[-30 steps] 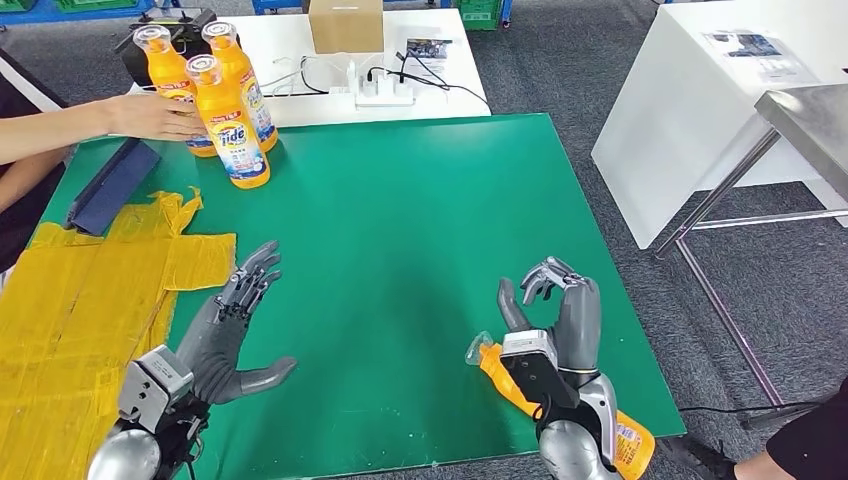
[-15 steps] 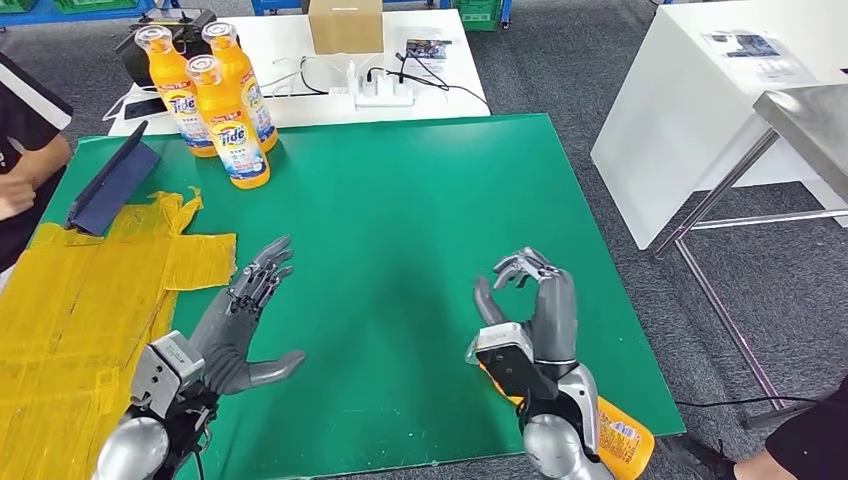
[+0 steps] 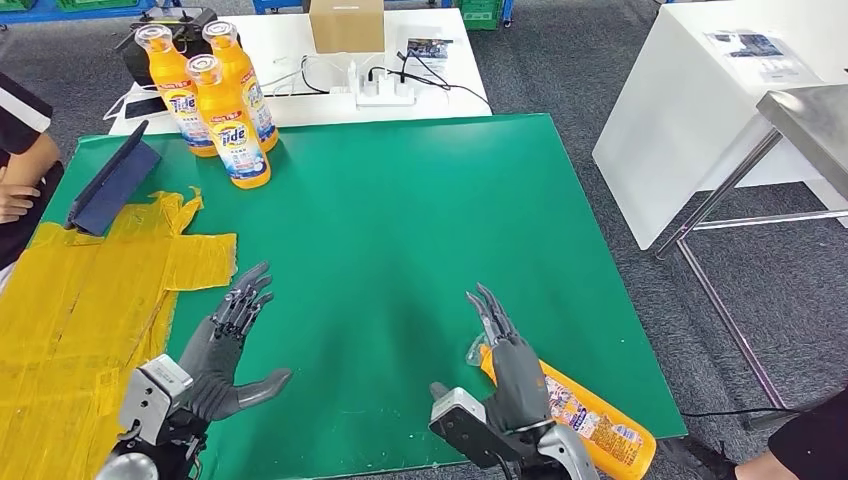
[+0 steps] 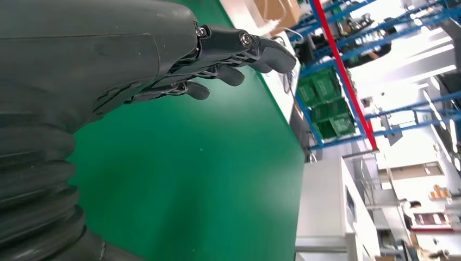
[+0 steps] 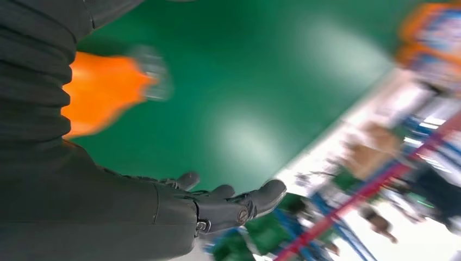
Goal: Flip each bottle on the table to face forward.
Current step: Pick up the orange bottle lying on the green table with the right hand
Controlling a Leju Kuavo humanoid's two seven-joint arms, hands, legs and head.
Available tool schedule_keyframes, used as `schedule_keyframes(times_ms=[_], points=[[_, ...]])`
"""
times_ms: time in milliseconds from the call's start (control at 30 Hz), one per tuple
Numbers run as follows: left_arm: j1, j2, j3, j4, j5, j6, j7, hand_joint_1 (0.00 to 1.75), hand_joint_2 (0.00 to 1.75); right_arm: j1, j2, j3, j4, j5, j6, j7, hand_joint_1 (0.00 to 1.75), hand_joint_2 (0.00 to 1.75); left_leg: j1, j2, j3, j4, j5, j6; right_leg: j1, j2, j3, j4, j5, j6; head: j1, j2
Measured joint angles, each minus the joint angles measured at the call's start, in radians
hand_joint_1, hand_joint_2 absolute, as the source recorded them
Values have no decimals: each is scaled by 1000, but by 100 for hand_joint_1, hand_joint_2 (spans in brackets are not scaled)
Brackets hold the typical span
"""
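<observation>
We count three bottles [image 3: 222, 105] upright at the tabletop's [image 3: 400, 200] far left, apparently done. One bottle [image 3: 585, 415] lies near-right, beside the spread, empty right hand [image 3: 510, 365]. Left hand [image 3: 225, 345] spread, empty.

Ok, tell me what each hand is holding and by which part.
Nothing is held. The left hand hovers open; the right hand, fingers straight, sits beside the lying bottle.
</observation>
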Motion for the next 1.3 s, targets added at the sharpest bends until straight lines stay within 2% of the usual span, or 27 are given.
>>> schedule_keyframes(times_ms=[167,300,433,567,667,767,1000,1300], points=[[34,-6,47,-14,-2,6,7,0,175,111,-126,4,-73,43,-24,153,0,175,-1,0,0,0,-1,1,-1,0,1,0,1,1,0,0],[46,-19,71,-17,-8,5,16,0,175,180,-201,-10,-133,129,-30,265,0,175,-1,0,0,0,-1,1,-1,0,4,0,1,2,0,0],[59,-32,88,-18,-14,6,23,0,175,239,-252,-54,-184,209,-29,344,0,175,-1,1,0,0,-1,1,-1,0,8,0,1,2,0,0],[66,-41,98,-20,-16,7,32,0,175,273,-278,-93,-214,265,-18,388,0,175,-1,1,2,0,-2,1,-1,0,3,0,0,1,0,0],[69,-48,109,-20,-14,7,43,0,175,293,-277,-140,-220,343,6,425,0,175,-1,0,3,0,-3,1,-1,0,2,0,-2,1,0,0],[70,-55,119,-20,-10,6,53,0,175,305,-253,-220,-217,416,38,416,0,175,-1,1,3,0,-3,1,-1,0,2,0,-1,2,0,0],[57,-63,121,-11,3,5,62,0,175,276,-139,-424,-136,437,96,277,0,175,-1,1,4,0,-3,1,-1,0,3,0,-1,2,0,0],[18,-63,120,18,9,-8,63,0,175,175,-69,-528,24,392,132,166,0,175,-1,2,5,0,-3,1,-1,0,3,0,-1,2,0,0]])
